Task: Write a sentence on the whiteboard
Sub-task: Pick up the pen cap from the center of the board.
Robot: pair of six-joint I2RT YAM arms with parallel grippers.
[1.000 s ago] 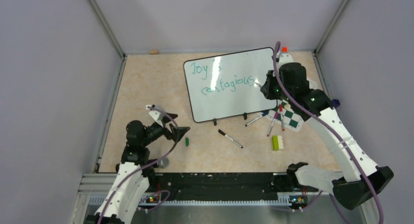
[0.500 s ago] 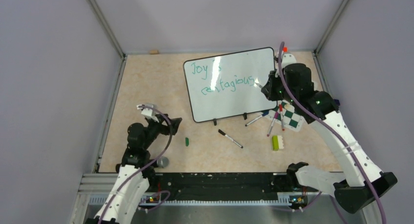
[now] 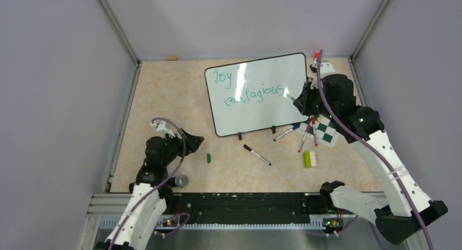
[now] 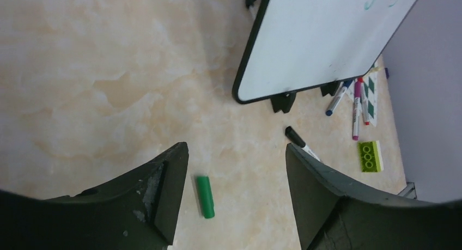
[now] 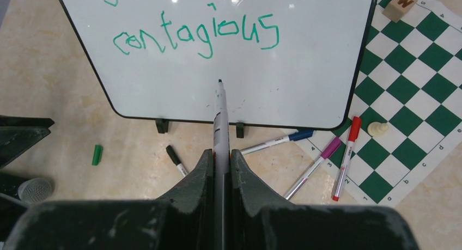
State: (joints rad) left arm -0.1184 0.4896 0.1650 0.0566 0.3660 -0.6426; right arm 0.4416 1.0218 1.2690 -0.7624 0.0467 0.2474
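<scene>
My right claw (image 5: 219, 158) pinched a slim marker (image 5: 219, 111), tip just under the green sentence (image 5: 206, 38) on the glossy, round-cornered whiteboard (image 5: 310, 81); left claw (image 4: 235, 162) gaped.

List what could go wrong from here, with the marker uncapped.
1. The marker in the right pincer points its bare tip at the whiteboard just under the sentence; a stray move may add a mark or smear it.
2. The green cap lies loose near the open left pincer; small and round, it may roll away from a grab.
</scene>
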